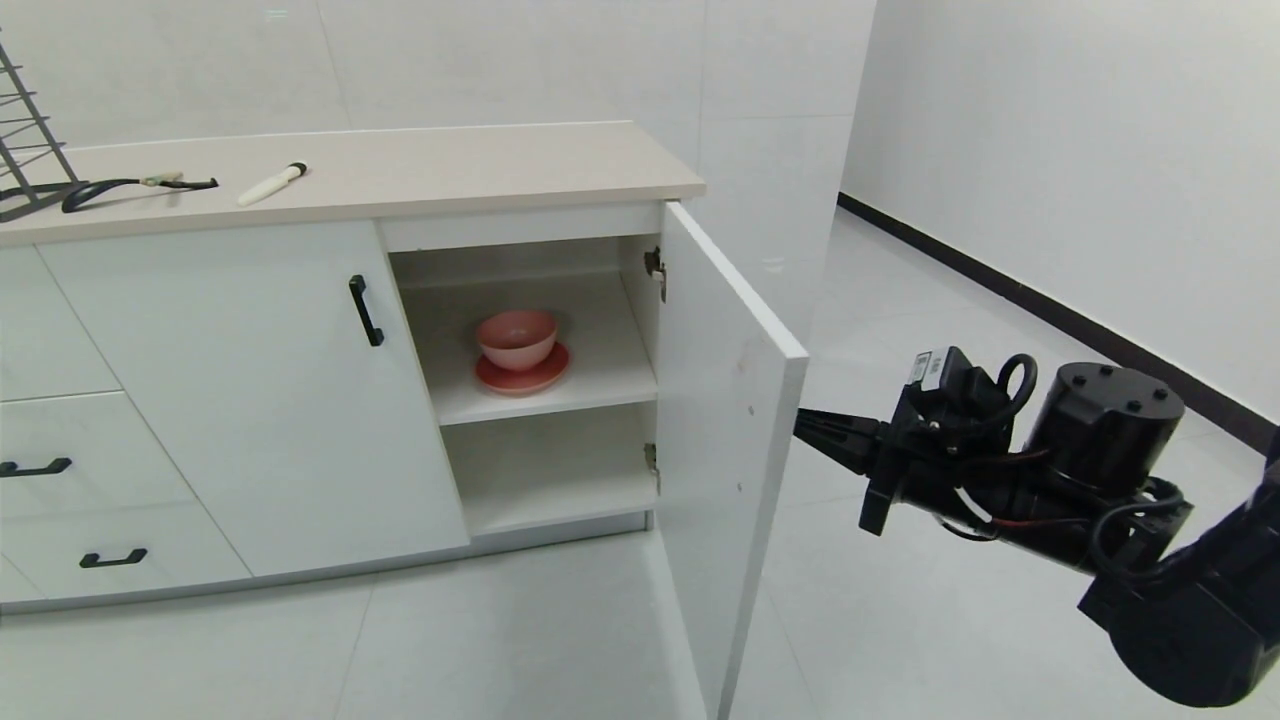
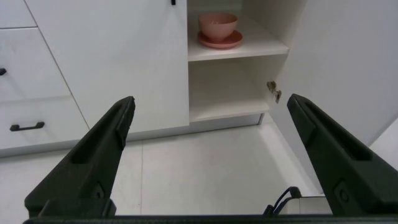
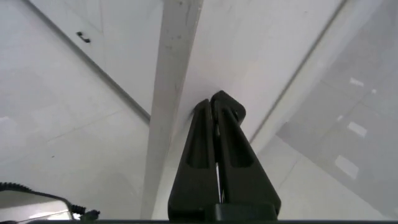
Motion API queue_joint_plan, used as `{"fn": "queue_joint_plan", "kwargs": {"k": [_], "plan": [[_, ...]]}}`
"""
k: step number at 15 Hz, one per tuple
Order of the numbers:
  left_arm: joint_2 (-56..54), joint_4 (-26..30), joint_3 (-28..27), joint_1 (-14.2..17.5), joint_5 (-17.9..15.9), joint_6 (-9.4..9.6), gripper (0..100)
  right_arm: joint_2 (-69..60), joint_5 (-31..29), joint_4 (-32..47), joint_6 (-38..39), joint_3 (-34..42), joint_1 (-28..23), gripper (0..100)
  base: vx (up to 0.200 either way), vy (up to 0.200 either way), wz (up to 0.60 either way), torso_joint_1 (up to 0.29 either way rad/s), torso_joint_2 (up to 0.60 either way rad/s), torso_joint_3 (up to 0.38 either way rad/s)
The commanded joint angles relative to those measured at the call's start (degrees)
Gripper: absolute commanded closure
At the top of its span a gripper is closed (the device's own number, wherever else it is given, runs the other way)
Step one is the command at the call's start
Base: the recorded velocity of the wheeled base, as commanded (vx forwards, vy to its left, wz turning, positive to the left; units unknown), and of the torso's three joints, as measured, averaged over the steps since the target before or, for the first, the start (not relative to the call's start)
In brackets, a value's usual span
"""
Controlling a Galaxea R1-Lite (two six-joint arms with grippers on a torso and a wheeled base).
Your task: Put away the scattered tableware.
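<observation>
— Tiled floor, white cabinet (image 1: 250,400) under a counter (image 1: 450,165), right door (image 1: 725,400) open. Tableware?
— Pink bowl (image 1: 516,338) on a pink plate (image 1: 522,378), upper shelf, centre frame. Two utensils (image 1: 270,184) on the counter, upper left.
— Grippers?
— Right gripper (image 1: 803,426): fingers pressed together, tips against the door's outer face, right of frame. Left gripper (image 2: 209,99): jaws spread wide, facing the cabinet.

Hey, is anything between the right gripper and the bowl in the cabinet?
Yes. The open door stands between them: the right gripper, shut, is at its outer face, and the bowl sits on a plate on the shelf inside.
</observation>
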Motion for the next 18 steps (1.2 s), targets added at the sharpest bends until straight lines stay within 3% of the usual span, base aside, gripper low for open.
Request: {"fn": "queue_joint_plan", "kwargs": {"k": [1, 6, 18], "plan": [[0.00, 0.00, 0.00, 0.00, 0.01, -0.07, 0, -0.23, 0.01, -0.13, -0.08, -1.76, 4.06, 100, 0.000, 0.000, 0.00, 0.000, 0.00, 0.000], [0.00, 0.00, 0.00, 0.00, 0.01, 0.02, 0, 1.26, -0.16, -0.13, -0.17, -4.31, 9.07, 100, 0.000, 0.000, 0.00, 0.000, 0.00, 0.000], [0.00, 0.00, 0.00, 0.00, 0.01, 0.02, 0, 6.89, -0.25, -0.13, -0.17, -13.36, 14.08, 100, 0.000, 0.000, 0.00, 0.000, 0.00, 0.000]]}}
